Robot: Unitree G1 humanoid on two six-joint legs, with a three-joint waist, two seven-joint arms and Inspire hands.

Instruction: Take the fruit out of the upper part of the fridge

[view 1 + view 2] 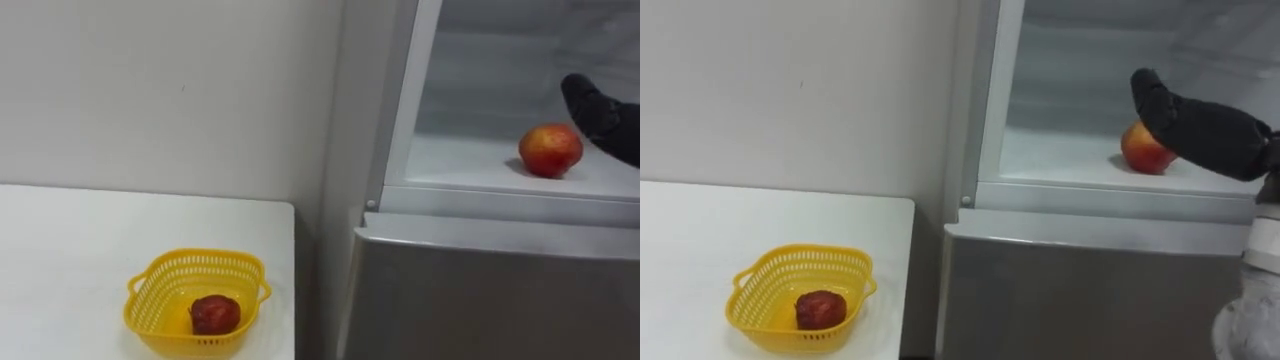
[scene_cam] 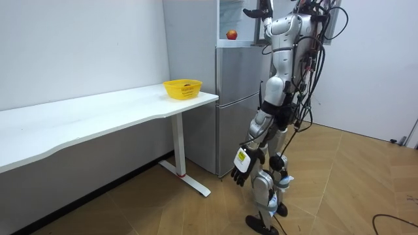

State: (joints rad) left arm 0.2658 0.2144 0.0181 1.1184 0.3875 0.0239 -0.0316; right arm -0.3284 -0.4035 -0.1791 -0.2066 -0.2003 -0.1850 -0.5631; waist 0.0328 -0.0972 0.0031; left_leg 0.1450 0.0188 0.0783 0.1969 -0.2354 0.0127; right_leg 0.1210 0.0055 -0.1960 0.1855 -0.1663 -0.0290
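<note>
Standing at fridge [image 2: 238,98] by white table [image 2: 98,117]; right hand [image 1: 1185,122] flat nr apple [image 1: 550,150], left hand [image 2: 241,171] loose.

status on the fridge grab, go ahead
Right hand open in front of the upper fridge, short of the apple, not holding it. Left hand hangs at side. Nothing in the way.

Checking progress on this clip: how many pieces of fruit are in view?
2: an apple on the upper fridge shelf near the right hand, a dark red fruit in the yellow basket; others may be hidden.
</note>
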